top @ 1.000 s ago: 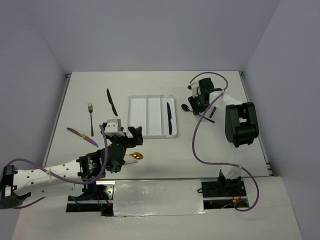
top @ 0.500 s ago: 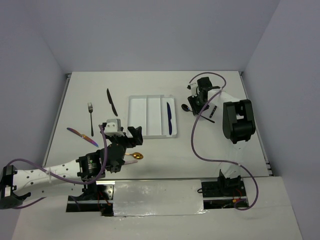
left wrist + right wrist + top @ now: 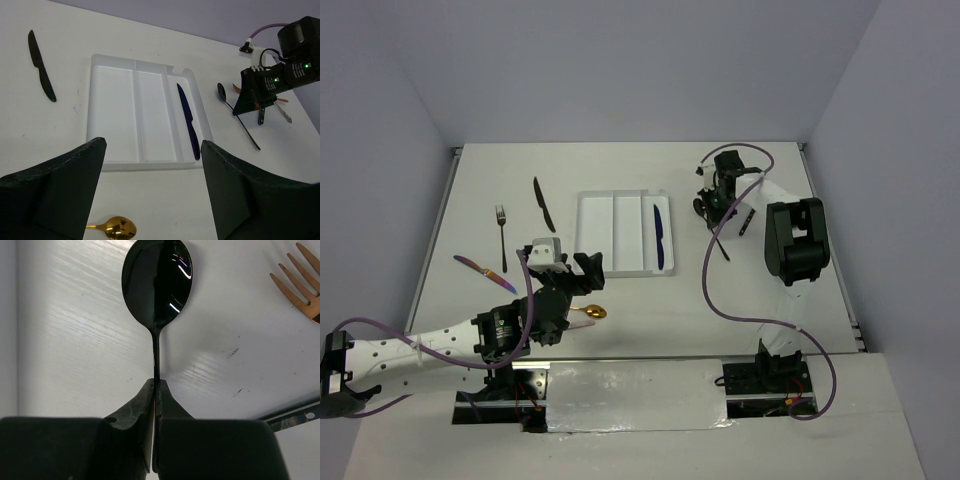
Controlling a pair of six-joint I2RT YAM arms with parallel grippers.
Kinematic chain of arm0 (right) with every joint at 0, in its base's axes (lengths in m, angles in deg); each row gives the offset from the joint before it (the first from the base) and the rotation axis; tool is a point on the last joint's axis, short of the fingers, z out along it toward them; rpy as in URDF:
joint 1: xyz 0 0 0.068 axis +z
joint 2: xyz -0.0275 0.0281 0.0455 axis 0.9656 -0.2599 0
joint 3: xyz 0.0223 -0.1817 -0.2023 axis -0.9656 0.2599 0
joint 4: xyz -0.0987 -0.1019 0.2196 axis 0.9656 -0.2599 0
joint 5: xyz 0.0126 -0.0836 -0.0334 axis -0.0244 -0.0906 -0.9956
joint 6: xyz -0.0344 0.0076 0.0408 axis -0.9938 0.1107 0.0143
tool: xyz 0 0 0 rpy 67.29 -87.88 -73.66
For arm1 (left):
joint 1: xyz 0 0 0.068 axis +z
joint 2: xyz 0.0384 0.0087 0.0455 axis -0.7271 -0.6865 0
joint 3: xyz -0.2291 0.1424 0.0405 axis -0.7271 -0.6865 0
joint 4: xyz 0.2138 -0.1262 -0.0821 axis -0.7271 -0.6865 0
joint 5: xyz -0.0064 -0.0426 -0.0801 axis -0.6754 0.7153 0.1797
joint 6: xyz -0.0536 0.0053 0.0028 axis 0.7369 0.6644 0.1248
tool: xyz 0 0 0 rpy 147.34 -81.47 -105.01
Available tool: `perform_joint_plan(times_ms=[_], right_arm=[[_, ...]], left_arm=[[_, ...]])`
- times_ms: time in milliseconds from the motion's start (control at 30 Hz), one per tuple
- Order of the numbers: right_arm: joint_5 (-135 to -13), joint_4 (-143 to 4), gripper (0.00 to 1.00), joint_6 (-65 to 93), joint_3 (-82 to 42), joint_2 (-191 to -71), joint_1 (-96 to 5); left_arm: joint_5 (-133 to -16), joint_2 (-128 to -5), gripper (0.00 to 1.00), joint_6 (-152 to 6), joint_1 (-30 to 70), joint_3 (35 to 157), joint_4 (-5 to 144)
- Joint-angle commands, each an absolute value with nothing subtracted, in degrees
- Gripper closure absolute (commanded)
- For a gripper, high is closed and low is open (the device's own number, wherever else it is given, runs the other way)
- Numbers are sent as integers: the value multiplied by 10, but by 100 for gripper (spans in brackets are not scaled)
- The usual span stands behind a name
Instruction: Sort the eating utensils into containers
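Three long compartments divide the white tray (image 3: 595,235) at mid-bench in the overhead view, and a dark blue knife (image 3: 660,238) lies in the rightmost one. Toward the left edge lie a black knife (image 3: 543,204), a silver fork (image 3: 501,231) and an iridescent utensil (image 3: 478,267) whose type I cannot tell. A gold spoon (image 3: 590,312) rests towards the near edge, just beside the left gripper (image 3: 590,277). The right gripper (image 3: 706,207) is low over the bench, right of the tray and toward the far right corner.

From the left wrist, the left gripper's fingers (image 3: 60,190) stand wide apart with nothing between them, the tray ahead of them. A black spoon (image 3: 221,92) lies on the bench right of the tray, and the right gripper is over its handle.

From the right wrist, the right gripper's jaws are pinched tight on the black spoon's thin handle, its bowl pointing away. A copper fork (image 3: 312,307) lies near the bowl without touching it.
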State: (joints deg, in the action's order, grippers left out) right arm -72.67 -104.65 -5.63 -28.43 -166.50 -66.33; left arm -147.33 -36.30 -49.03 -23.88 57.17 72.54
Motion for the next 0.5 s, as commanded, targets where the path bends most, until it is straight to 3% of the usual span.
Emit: perform_joint_plan(times_ms=[0, 100, 233, 367, 467], right_arm=[[-685, -1050, 100, -17, -311, -1625, -662], [-627, -1007, 100, 50, -291, -1560, -657], [-548, -901, 100, 175, -271, -1487, -597], [-623, -899, 100, 244, -344, -1492, -488], [-590, -835, 100, 319, -365, -1530, -437]], left_arm=[[-1480, -358, 11, -491, -237, 575, 758], [-1474, -357, 15, -495, -237, 576, 761], [-1456, -338, 13, -504, -237, 566, 774], [-1485, -327, 10, -500, -237, 567, 759], [-1497, -319, 7, -497, -237, 566, 753]])
